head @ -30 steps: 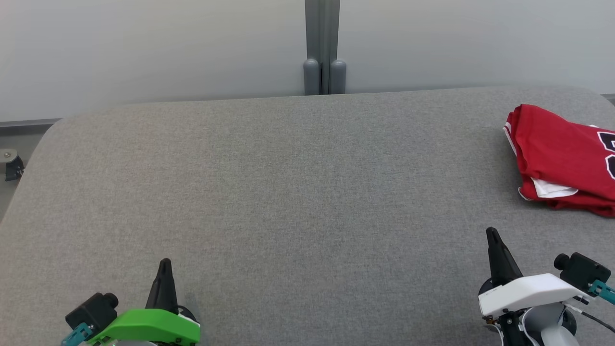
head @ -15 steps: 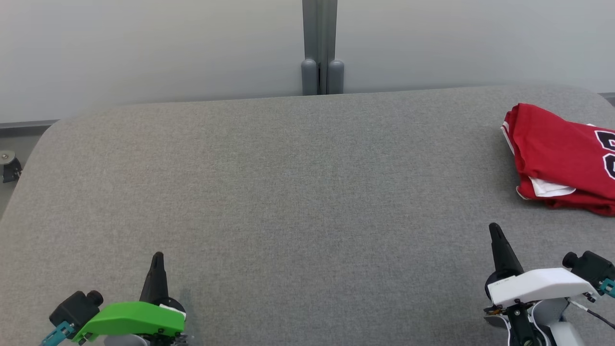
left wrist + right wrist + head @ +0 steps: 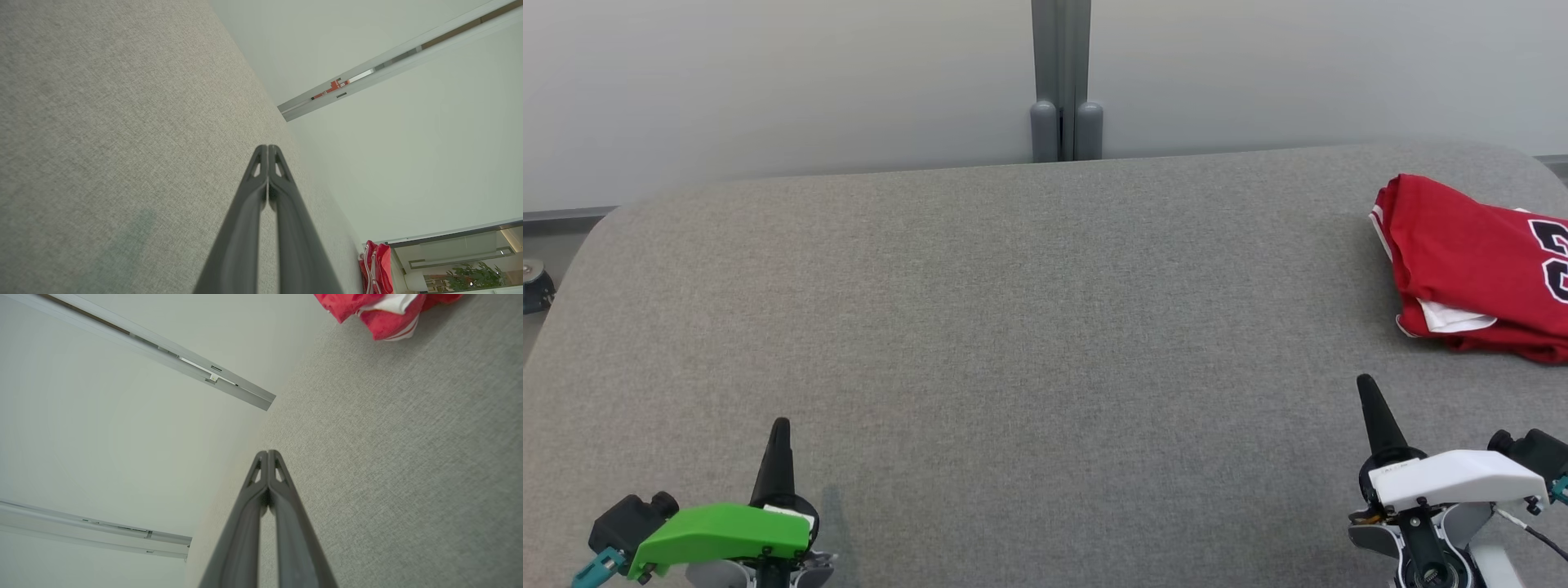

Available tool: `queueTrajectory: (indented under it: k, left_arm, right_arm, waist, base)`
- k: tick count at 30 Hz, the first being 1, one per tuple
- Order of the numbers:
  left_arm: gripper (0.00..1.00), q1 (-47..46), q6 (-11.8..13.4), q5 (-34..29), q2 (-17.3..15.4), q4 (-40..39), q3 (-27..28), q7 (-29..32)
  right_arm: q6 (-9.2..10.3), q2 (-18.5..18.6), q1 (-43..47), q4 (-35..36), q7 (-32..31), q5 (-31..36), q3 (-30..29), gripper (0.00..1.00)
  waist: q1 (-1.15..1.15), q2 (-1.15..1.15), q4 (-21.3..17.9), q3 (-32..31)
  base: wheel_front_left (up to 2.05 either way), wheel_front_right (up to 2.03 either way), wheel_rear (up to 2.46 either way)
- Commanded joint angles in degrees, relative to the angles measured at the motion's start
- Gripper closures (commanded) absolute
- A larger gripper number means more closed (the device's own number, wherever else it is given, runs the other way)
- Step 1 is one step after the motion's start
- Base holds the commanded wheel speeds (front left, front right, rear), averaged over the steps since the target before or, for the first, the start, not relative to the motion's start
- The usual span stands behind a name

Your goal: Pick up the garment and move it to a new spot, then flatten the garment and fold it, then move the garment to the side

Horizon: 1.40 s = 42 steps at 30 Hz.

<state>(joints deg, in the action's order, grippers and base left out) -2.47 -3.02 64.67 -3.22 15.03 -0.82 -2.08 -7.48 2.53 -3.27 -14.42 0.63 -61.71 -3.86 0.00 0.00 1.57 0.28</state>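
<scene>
We see a grey fabric-covered table with rounded corners. One folded red garment with white trim lies on it, well right of the grey post behind its far edge.

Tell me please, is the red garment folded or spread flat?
Folded: the garment lies doubled over in layers at the right of the table, white fabric poking out between them. Its right part is out of frame.

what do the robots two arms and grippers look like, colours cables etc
Left gripper: long, dark, tapering fingers under a bright green cover, with a black camera block and teal plug. Right gripper: the same fingers, but a white cover and a thin black cable. Small triangular cut-outs near the tips.
</scene>
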Motion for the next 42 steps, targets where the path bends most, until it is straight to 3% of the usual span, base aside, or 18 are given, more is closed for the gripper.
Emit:
queueTrajectory:
  k: [1, 42]
  left_arm:
    - [1.0, -1.61, -0.47, 1.55, -0.44, -0.67, 0.52, 0.32]
    - [1.0, -3.5, -3.61, 21.22, -0.33, -1.01, 5.22, 6.14]
  right_arm:
    - [-0.03, 0.3, -1.37, 0.72, -0.35, -1.64, -0.25, 1.0]
    - [-0.03, 0.44, -2.83, 0.6, -5.51, -23.04, -2.1, 1.0]
  waist:
    - [0.0, 0.0, -0.03, 0.0]
    - [0.0, 0.0, -1.07, -0.07]
  base:
    - [0.0, 0.0, 0.0]
    - [0.0, 0.0, 0.0]
